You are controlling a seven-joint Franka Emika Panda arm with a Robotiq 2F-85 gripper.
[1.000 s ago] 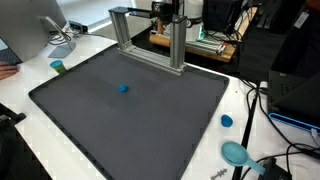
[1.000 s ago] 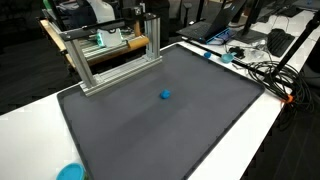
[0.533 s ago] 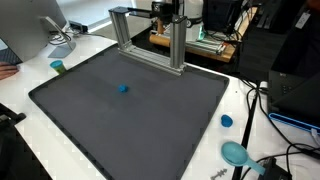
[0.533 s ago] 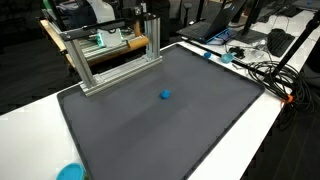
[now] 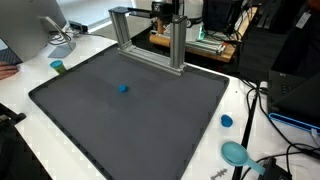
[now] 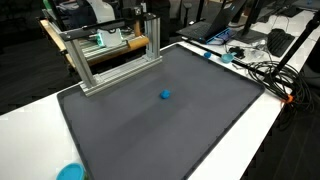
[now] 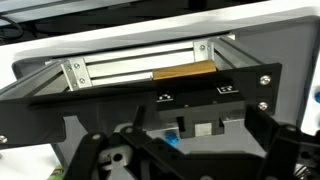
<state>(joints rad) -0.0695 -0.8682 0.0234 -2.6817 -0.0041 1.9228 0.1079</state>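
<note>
A small blue ball (image 5: 123, 87) lies alone near the middle of a dark grey mat (image 5: 150, 120); it also shows in the other exterior view (image 6: 165, 95). In the wrist view the ball (image 7: 172, 138) lies on the mat between the black finger linkages of my gripper (image 7: 185, 165). The fingers are spread wide with nothing between them. An aluminium frame (image 5: 150, 40) stands at the mat's far edge and shows in the wrist view (image 7: 140, 72) beyond the ball. I cannot clearly make out the gripper in the exterior views.
A small teal cup (image 5: 57, 67) stands beside the mat's corner. A blue cap (image 5: 226, 121) and a teal scoop (image 5: 236, 153) lie on the white table (image 5: 250, 100). Cables (image 6: 262, 70) and electronics crowd the table's edges. The cup's blue lid shows near the front corner.
</note>
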